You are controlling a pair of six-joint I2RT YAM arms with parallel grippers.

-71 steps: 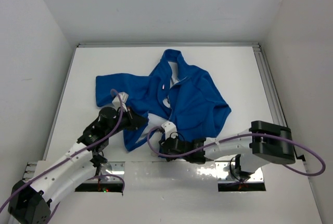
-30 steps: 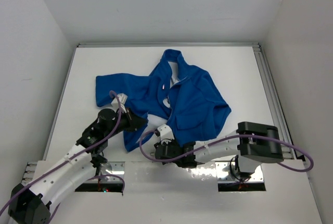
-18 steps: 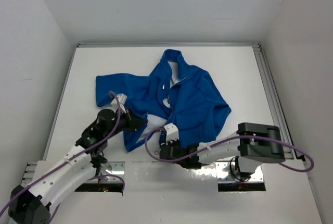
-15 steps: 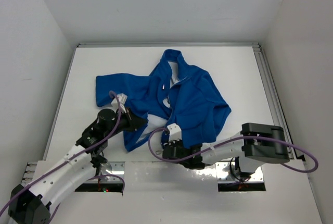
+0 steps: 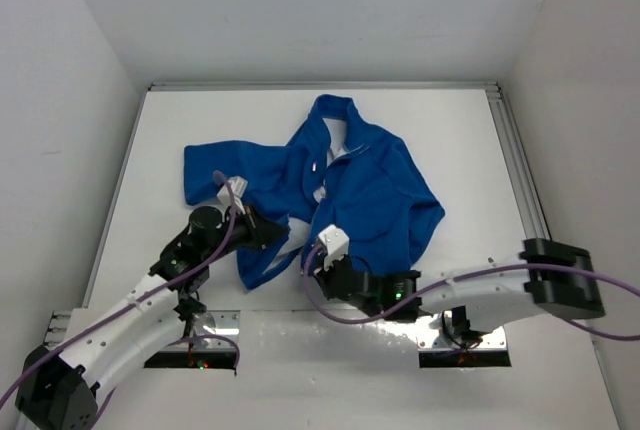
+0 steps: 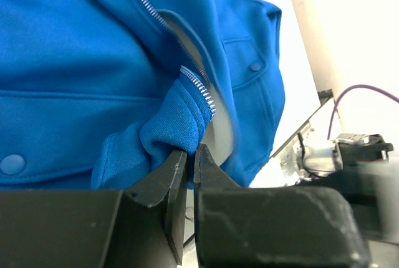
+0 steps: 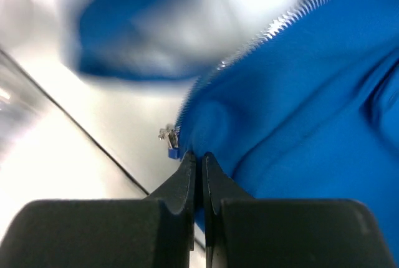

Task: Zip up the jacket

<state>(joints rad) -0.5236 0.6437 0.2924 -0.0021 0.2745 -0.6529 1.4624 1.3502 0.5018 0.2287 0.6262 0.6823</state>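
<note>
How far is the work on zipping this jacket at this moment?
Done: the left gripper and the right gripper are each shut on a bottom front edge of the jacket. In hand: lining up the two zipper ends, it seems. Left: all the zipping; the front lies open, its lining showing.

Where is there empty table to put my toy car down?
Bare table lies right of the jacket up to the side rail, and on either side of its collar. A narrower patch sits left of the sleeve. The near edge is crowded: left gripper and right gripper both pinch the hem.
</note>
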